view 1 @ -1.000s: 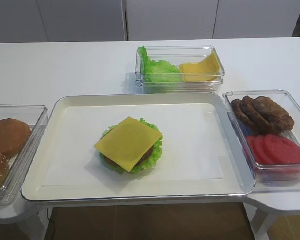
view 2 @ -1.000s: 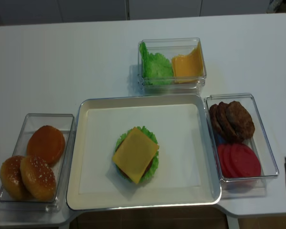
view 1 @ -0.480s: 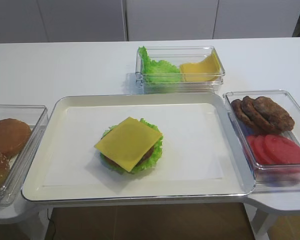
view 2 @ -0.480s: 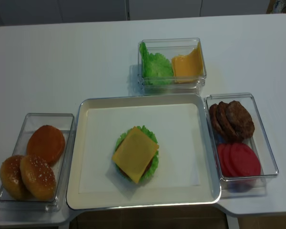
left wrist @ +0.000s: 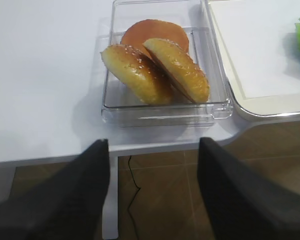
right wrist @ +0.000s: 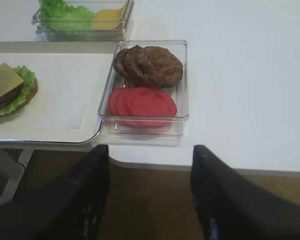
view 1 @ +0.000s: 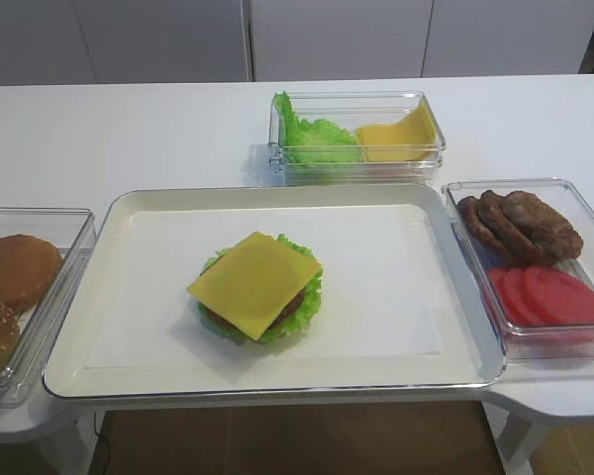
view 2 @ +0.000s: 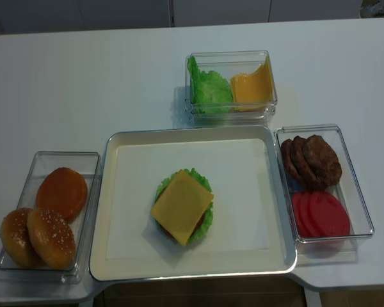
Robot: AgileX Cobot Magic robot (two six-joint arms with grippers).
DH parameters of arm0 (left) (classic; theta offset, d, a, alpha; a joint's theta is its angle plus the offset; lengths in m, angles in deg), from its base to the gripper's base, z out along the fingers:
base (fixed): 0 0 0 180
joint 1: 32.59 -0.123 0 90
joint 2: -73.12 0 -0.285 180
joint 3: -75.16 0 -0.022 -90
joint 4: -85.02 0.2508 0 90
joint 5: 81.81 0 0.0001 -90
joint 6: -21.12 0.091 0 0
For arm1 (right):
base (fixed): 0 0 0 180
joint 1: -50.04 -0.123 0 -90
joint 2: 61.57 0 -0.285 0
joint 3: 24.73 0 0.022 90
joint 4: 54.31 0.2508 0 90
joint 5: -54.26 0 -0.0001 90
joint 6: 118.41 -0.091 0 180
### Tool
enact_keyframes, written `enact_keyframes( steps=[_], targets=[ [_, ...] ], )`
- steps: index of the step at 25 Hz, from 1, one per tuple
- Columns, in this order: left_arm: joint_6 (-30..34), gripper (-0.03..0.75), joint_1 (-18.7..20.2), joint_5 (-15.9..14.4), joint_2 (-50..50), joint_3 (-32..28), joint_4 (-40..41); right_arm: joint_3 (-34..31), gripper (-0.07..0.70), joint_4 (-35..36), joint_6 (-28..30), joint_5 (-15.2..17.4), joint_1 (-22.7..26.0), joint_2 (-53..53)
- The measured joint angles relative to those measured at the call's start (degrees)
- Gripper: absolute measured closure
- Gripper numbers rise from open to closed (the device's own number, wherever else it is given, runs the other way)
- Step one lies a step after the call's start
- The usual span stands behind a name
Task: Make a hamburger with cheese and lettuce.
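The hamburger [view 1: 295, 303] sits on the white tray [view 1: 376, 368], left of its middle: a brown patty under a square yellow cheese slice [view 1: 254, 282], with the lettuce [view 1: 307, 294] showing as a green frill round the edge. It also shows in the realsense view [view 2: 200, 219] and at the left edge of the right wrist view [right wrist: 10, 92]. My right gripper [right wrist: 150, 150] is open and empty, above and just past the table's front edge near the patty box. My left gripper [left wrist: 153, 142] is open and empty, above the table's edge in front of the bun box. Neither gripper shows in the exterior views.
A clear box of tan buns [view 2: 45, 224] stands left of the tray. A box with loose patties [view 2: 310, 160] and red tomato slices [view 2: 320, 214] stands to its right. A box behind holds spare lettuce [view 2: 208, 89] and a pile of cheese slices [view 2: 251, 86].
A dark arm part at the right edge of the realsense view one second ago has gone out of view. The food has not moved.
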Motion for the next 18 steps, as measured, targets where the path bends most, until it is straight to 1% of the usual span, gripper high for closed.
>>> enact_keyframes(
  steps=[4, 9, 14, 18],
  targets=[
    [0.0, 0.301, 0.0, 0.0, 0.0, 0.0, 0.0, -5.0, 0.224, 1.47, 0.49, 0.12, 0.0, 2.54],
    [0.0, 0.301, 0.0, 0.0, 0.0, 0.0, 0.0, -9.89, 0.213, 2.59, 3.33, 0.01, 0.0, 2.52],
    [0.0, 0.301, 0.0, 0.0, 0.0, 0.0, 0.0, -12.67, 0.189, 2.84, 5.63, -3.27, 0.0, 2.52],
    [0.0, 0.301, 0.0, 0.0, 0.0, 0.0, 0.0, -14.07, 0.187, 2.84, 7.64, -6.87, 0.0, 2.52]
  ],
)
